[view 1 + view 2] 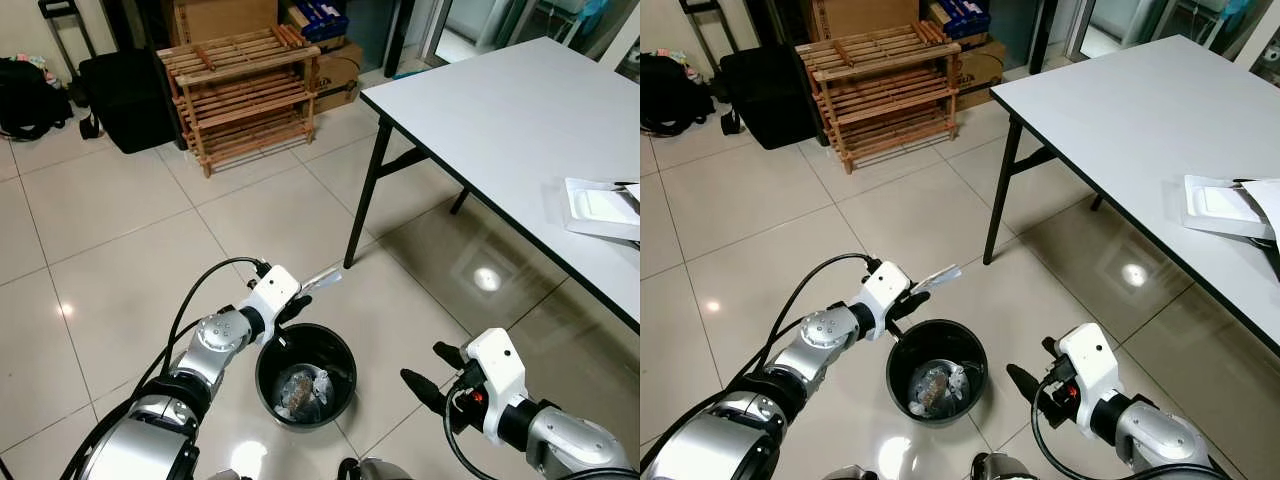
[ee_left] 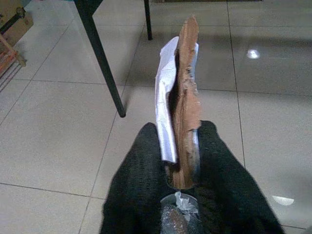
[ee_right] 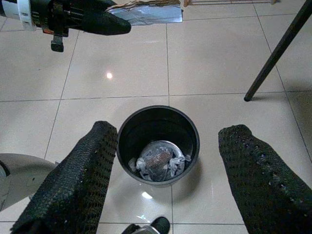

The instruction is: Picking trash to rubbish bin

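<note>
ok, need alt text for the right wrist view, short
Looking down between the right claw's two open black fingers at a black rubbish bin on a tiled floor, with crumpled trash at its bottom. Beyond the bin, the left claw holds a torn piece of cardboard, and a black table leg slants at one side.

A round black plastic bin (image 1: 306, 375) stands on the tiled floor (image 1: 120, 260) between the two arms, crumpled trash (image 1: 300, 388) inside it. The left gripper (image 1: 297, 300) sits just behind its rim, the right gripper (image 1: 432, 375) to its right. A white table (image 1: 510, 120) stands right, a slatted wooden rack (image 1: 245, 95) far behind
</note>
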You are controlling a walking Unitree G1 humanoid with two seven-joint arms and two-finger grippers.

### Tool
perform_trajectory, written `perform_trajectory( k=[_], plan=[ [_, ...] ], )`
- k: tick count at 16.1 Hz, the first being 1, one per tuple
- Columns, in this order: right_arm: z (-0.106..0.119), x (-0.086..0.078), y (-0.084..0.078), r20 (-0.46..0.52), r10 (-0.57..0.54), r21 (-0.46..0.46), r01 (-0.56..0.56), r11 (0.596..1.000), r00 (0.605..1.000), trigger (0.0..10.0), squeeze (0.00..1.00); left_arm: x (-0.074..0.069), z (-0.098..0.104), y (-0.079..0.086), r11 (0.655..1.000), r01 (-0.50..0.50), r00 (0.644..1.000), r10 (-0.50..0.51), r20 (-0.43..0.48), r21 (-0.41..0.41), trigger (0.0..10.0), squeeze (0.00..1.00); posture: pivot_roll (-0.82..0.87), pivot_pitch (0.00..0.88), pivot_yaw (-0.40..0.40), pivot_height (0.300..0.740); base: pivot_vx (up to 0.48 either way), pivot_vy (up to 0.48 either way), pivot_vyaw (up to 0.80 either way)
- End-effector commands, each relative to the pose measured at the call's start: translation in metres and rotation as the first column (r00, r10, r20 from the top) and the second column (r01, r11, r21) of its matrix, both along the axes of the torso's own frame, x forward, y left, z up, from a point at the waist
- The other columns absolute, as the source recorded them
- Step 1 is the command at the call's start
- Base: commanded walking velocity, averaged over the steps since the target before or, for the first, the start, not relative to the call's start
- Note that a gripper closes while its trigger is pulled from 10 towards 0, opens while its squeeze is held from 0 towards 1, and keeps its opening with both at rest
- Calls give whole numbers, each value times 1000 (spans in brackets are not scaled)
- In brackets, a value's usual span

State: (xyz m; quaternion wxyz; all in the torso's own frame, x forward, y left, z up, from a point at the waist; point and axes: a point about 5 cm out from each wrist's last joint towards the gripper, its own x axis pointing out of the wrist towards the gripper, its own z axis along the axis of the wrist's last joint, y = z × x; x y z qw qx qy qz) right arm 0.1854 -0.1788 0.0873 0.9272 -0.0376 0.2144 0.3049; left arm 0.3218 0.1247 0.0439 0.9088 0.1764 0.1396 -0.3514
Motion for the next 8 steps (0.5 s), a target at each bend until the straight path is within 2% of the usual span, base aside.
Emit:
perform_trajectory(
  k=[1, 8],
  plan=[
    [4, -1, 0, 5, 6, -11, -6, 1000, 1000, 10000, 0, 0, 1, -3, 1000, 21, 1000, -21, -4, -9, 10000, 1000, -166, 149, -58, 740, 0, 0, 0],
    [3, 0, 2, -2, 11, -17, -11, 1000, 1000, 10000, 0, 2, 3, -9, 998, 67, 998, -67, -21, -22, 10000, 1000, -170, 149, -56, 740, 0, 0, 0]
  ],
)
